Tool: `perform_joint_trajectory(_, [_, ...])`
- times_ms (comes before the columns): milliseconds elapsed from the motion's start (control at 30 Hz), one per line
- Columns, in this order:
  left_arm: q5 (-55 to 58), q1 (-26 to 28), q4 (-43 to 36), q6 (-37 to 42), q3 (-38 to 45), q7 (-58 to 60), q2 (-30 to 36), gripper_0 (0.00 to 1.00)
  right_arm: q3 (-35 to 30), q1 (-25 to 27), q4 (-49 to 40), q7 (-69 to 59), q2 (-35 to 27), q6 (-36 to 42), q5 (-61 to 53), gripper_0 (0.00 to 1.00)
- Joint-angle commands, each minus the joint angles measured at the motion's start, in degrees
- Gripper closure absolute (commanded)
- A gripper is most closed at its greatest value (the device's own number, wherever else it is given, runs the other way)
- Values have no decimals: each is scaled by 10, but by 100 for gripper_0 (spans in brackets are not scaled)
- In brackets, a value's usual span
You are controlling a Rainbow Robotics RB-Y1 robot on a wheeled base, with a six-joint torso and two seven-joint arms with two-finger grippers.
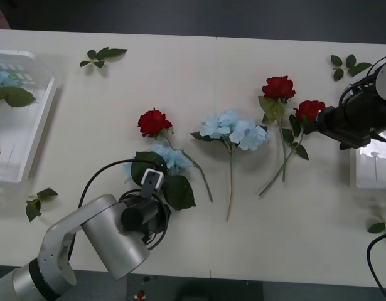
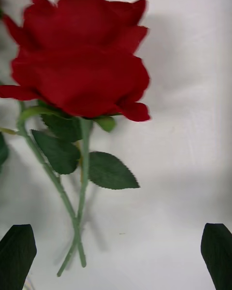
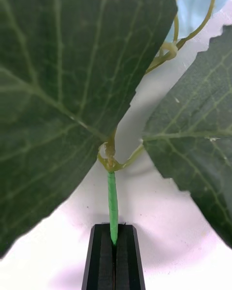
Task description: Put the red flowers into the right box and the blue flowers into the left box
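The left hand (image 3: 114, 251) is pinched tight on the thin stem of a blue flower (image 1: 171, 160) at about 7 o'clock on the table (image 1: 255, 238); the hold is high on the stem, just below the leaves, but the leafy cluster could swing or slip free on the way to the left box (image 1: 29, 135) at 9 o'clock. The right hand (image 2: 116, 256), fingers spread wide, hovers over a red flower (image 1: 310, 110) at 3 o'clock, just beside the right box (image 1: 362, 172). Its stem crosses a neighbouring rose's, so a low grab might drag both.
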Motion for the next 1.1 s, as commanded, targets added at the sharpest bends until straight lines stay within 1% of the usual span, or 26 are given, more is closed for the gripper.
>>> perform_joint_trajectory(33, [-5,-8,-69,3,13,7,39,100,-4,-4,-22,-20,26,-9,41,0])
perform_joint_trajectory(100, [16,-8,-109,11,40,5,60,100,-4,-1,-22,-20,33,-17,59,0])
perform_joint_trajectory(233, [65,-9,-186,51,105,-3,95,100,-4,1,-22,-18,49,-33,87,0])
perform_joint_trajectory(333, [111,-9,-244,99,169,-5,126,100,-2,1,-22,-18,62,-41,106,0])
perform_joint_trajectory(367, [136,-8,-270,130,209,-7,141,100,3,1,-21,-20,65,-45,109,0])
perform_joint_trajectory(400, [147,-7,-278,144,228,-8,147,100,6,1,-20,-20,65,-47,110,0])
perform_joint_trajectory(500, [197,-4,-302,216,331,-13,177,100,31,1,-8,-25,66,-72,114,0])
perform_joint_trajectory(633, [248,16,-290,269,460,-58,210,100,48,1,15,-30,65,-112,116,0])
perform_joint_trajectory(667, [254,21,-286,274,478,-65,215,100,49,1,18,-30,65,-115,116,0])
perform_joint_trajectory(767, [281,62,-255,287,571,-107,237,100,51,1,26,-30,66,-123,121,0])
perform_joint_trajectory(800, [285,71,-246,287,585,-115,241,100,52,1,28,-30,65,-125,121,0])
perform_joint_trajectory(833, [292,93,-228,286,616,-135,251,100,55,1,32,-30,66,-131,121,0])
perform_joint_trajectory(967, [312,138,-163,262,658,-185,281,100,62,1,49,-32,66,-156,125,0])
perform_joint_trajectory(1033, [312,153,-139,245,665,-197,290,100,63,1,55,-32,66,-165,125,0])
perform_joint_trajectory(1100, [310,167,-100,210,667,-200,306,100,65,1,57,-32,66,-171,127,0])
